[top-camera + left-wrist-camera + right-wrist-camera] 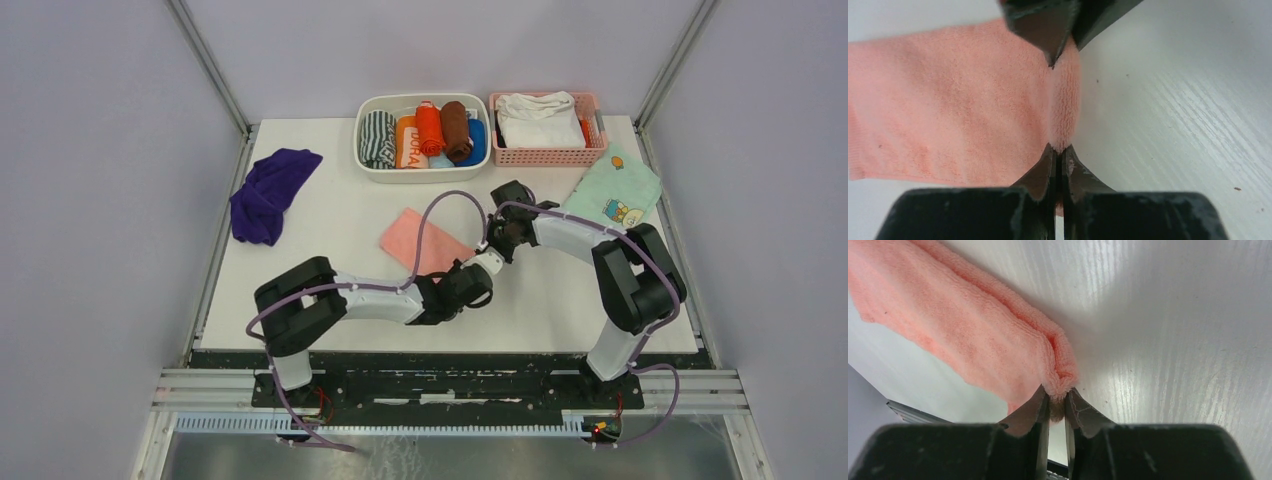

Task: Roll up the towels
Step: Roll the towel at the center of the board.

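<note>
The salmon-pink towel (413, 238) lies flat mid-table, its near-right edge lifted into a fold. My left gripper (484, 265) is shut on that edge, with the pink towel (948, 100) pinched right at the tips of the left gripper (1060, 150). My right gripper (498, 244) meets it from the far side. In the right wrist view the right gripper (1058, 396) is shut on a doubled fold of the pink towel (973, 335). The purple towel (268, 192) sits crumpled at the far left, away from both arms.
A white basket (372, 170) holding several rolled towels stands at the back centre. A pink basket (545, 155) with a white folded cloth is beside it. A mint-green printed cloth (615, 195) lies at the right behind the right arm.
</note>
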Controlling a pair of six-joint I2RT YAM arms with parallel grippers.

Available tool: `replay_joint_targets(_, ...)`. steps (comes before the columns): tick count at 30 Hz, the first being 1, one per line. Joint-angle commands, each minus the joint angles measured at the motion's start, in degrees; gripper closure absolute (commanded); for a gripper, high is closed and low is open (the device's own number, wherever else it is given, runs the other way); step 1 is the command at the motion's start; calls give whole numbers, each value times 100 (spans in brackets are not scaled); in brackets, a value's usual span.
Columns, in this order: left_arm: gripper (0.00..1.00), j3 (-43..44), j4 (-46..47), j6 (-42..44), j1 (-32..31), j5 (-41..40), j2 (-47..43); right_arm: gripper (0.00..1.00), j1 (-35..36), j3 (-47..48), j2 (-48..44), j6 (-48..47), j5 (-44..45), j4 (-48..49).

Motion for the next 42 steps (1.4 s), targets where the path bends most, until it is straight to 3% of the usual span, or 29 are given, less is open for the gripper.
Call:
replay_joint_targets(1,97,-255,196,-825,677,1463,-556,75,-76,143,-532,-476,-23,372)
replay_joint_targets(8,97,-647,722,-1742,1779,3589,-614,58,-457,-270,-913,-742,-847,1210)
replay_joint_targets(11,97,-879,1123,-2218,2179,4422,-518,56,-597,-572,-990,-719,-1081,1666)
replay_joint_targets(20,97,-1410,2090,-3348,3022,5566,-210,55,-639,-1129,-611,-652,-1409,2639)
replay_joint_targets(26,97,-1614,2435,-3793,3298,5860,-2,54,-616,-1292,-149,-413,-1683,3442)
replay_joint_targets(30,97,-1590,2289,-3882,3396,5859,74,49,-562,-1344,101,-243,-1840,3937)
replay_joint_targets(42,97,-1419,1945,-4129,3564,5902,282,47,-551,-1681,434,461,-2185,5368)
